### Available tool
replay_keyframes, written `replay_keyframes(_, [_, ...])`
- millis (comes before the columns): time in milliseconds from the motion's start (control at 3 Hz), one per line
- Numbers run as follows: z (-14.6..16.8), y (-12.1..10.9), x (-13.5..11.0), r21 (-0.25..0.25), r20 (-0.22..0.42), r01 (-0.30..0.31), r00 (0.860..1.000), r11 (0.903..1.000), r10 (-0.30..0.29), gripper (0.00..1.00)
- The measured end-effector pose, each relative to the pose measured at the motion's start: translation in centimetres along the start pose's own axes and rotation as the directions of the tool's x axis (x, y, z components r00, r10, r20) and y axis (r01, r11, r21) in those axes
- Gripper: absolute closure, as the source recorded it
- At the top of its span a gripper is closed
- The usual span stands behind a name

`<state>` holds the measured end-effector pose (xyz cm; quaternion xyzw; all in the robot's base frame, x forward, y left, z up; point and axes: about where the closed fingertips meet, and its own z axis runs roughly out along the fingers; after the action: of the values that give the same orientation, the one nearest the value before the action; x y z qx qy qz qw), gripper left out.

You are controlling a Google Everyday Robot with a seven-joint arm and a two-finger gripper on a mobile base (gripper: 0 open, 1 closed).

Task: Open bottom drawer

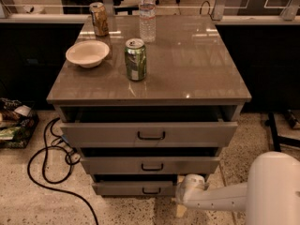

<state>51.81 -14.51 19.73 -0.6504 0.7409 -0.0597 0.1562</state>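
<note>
Arm (pixel 267 196): smooth white casing, rounded and bulky, reaching in low from the right foreground.
Hand (pixel 183 201): low near the floor, just beside the right end of the bottom drawer and right of its handle; I cannot tell whether it is spread or pressed together, and it does not appear to grip anything.
Bottom drawer (pixel 122 188): lowest of three grey metal fronts, a thin matte strip with a dark gap above it, so it looks barely drawn out.
Loop handle (pixel 151 191): small, black, a shallow U at the middle of that strip, with nothing on it.
Step in hand: likely lining up at the drawer's right end; the pull looks hardly begun.
Next move: close the hand where it is, at the drawer's right end, then draw straight out toward the camera, keeping low under the front above.
Middle drawer (pixel 112 165): mid-sized grey front, same black loop.
Top drawer (pixel 108 134): widest and tallest, standing furthest out.
Table (pixel 197 64): glossy brown-grey top, square, catching reflections.
Green can (pixel 135 60): upright metal cylinder near the front left.
Bowl (pixel 87 53): pale, shallow, matte.
Water bottle (pixel 146 14): clear ribbed plastic at the back.
Brown can (pixel 98 18): far left corner.
</note>
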Motion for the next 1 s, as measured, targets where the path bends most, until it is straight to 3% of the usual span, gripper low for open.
replay_keyframes(333, [0.01,0.11,0.04,0.000,-0.005,0.000,1.000,1.0000,0.000,0.17])
replay_keyframes(1000, [0.12,0.33,0.05,-0.002,-0.006,0.000,1.000,1.0000,0.000,0.64])
